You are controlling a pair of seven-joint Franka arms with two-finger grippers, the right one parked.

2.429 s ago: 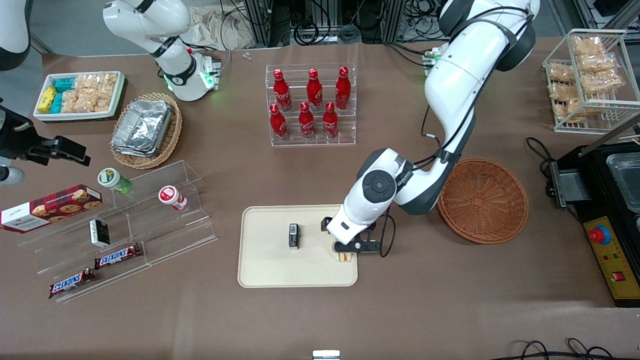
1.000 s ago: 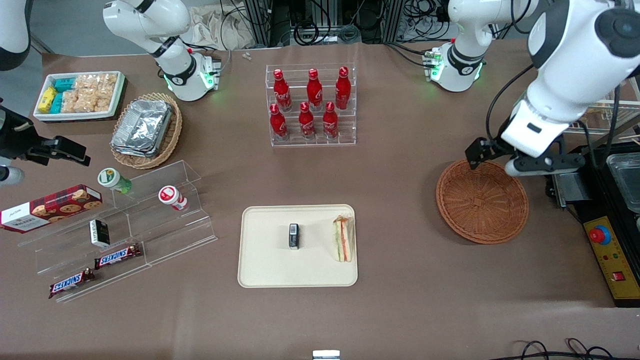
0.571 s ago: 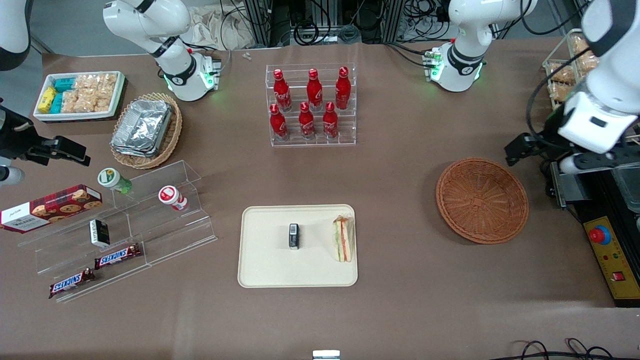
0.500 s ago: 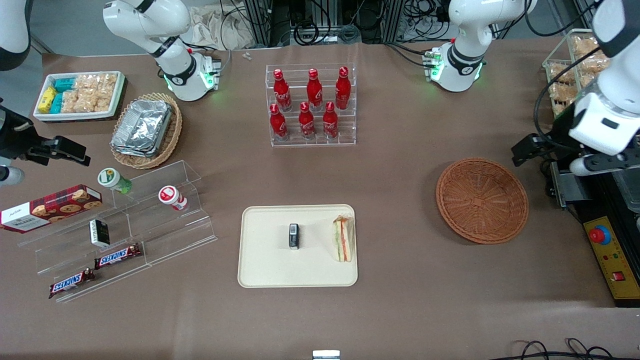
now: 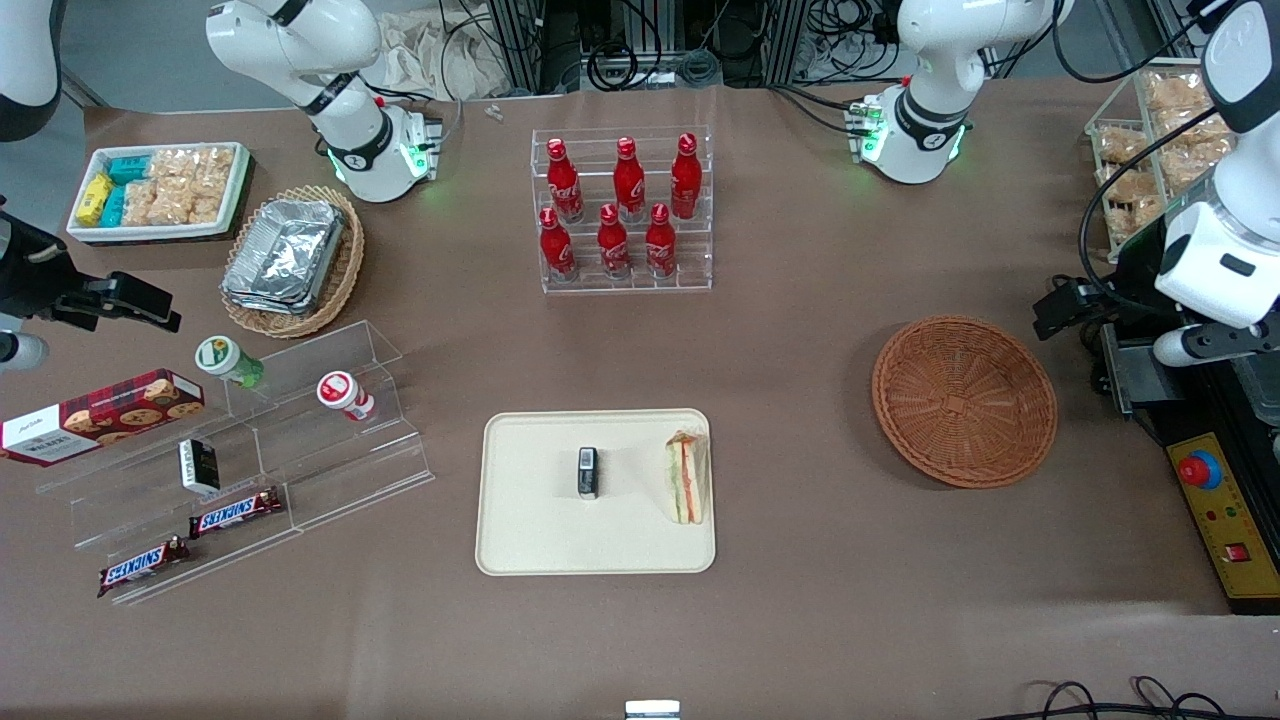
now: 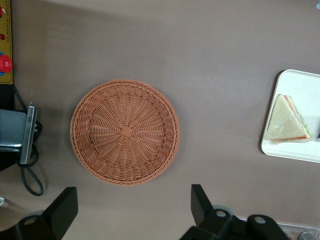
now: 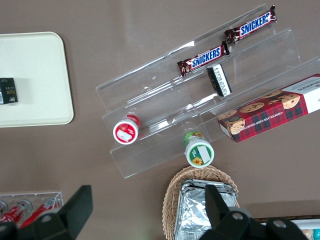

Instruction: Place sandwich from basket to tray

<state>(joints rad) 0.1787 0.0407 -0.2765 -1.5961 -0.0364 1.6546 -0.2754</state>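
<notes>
The sandwich (image 5: pixel 686 478), a wrapped wedge with orange and green filling, lies on the cream tray (image 5: pixel 530 520) at the tray's edge nearest the basket; nothing holds it. The reddish-brown woven basket (image 5: pixel 964 400) stands empty beside the tray, toward the working arm's end of the table. My gripper (image 5: pixel 1195 345) hovers high over the table's end by the basket, beside the black machine. In the left wrist view the gripper (image 6: pixel 131 207) is open with nothing between its fingers (image 6: pixel 200 200). That view also shows the basket (image 6: pixel 125 132), the sandwich (image 6: pixel 289 120) and the tray (image 6: pixel 292 151).
A small black box (image 5: pixel 587 472) stands mid-tray. A rack of red bottles (image 5: pixel 625 210) sits farther back. A black machine with a red button (image 5: pixel 1200 470) and a wire rack of snack bags (image 5: pixel 1170 150) stand at the working arm's end. Clear shelves (image 5: pixel 250 440) hold snacks toward the parked arm's end.
My gripper let go of the sandwich on the tray, rose, and swung over the basket to the working arm's end of the table. Over the last half second it drifted slightly farther that way.
</notes>
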